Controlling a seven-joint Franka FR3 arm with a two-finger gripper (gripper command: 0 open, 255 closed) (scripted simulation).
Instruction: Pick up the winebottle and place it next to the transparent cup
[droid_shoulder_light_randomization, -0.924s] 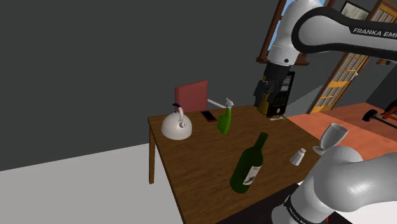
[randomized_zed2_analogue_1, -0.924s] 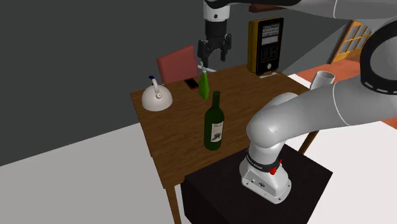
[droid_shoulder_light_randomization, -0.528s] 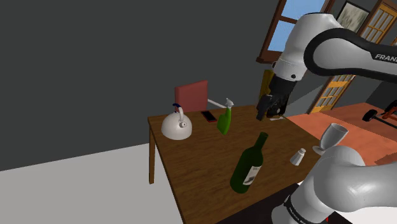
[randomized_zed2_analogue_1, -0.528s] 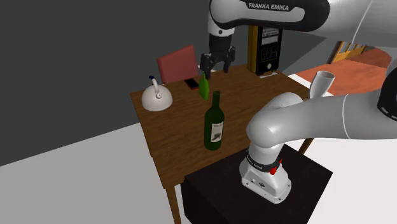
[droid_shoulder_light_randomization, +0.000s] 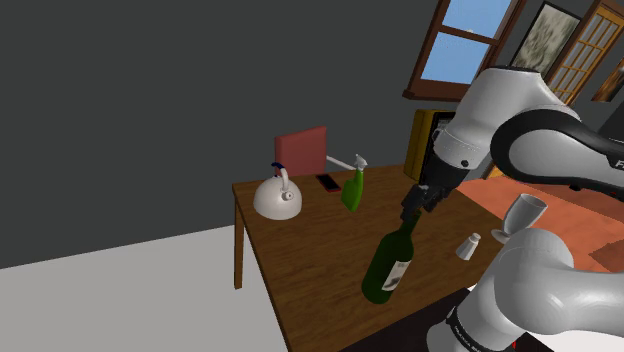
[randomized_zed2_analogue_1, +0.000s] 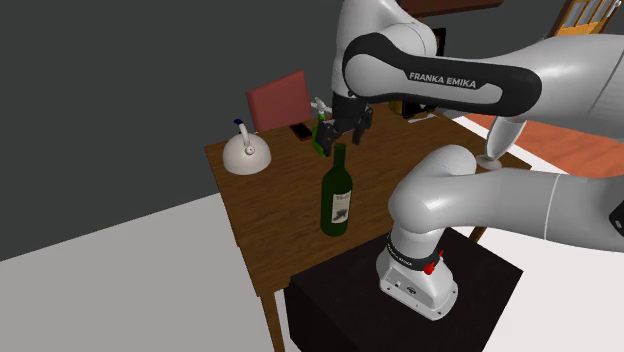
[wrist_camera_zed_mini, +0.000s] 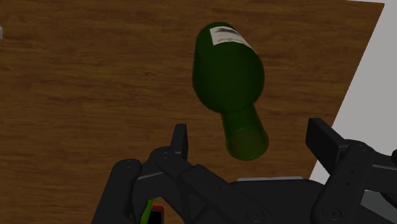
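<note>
- Shoulder view: the bottle (droid_shoulder_light_randomization: 390, 262) stands on the table (droid_shoulder_light_randomization: 310, 258). The gripper (droid_shoulder_light_randomization: 413, 204) is just over its top. The cup (droid_shoulder_light_randomization: 524, 213) is near.
- Second exterior view: the gripper (randomized_zed2_analogue_1: 343, 130) is above the bottle (randomized_zed2_analogue_1: 337, 197).
- Wrist view: the fingers (wrist_camera_zed_mini: 181, 141) are apart, with the bottle's (wrist_camera_zed_mini: 228, 67) top between them, not touched.

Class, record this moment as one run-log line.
wine bottle: upright on table | end effector: open, over its top, no contact | transparent cup: apart from bottle | phase: pre-grasp

Bottle (droid_shoulder_light_randomization: 390, 262) stands on table (droid_shoulder_light_randomization: 300, 268), gripper (droid_shoulder_light_randomization: 411, 210) just over its neck; kettle (droid_shoulder_light_randomization: 275, 198) & spray bottle (droid_shoulder_light_randomization: 352, 189) behind (far end); glass (droid_shoulder_light_randomization: 524, 214) at shoulder view's right.
</note>
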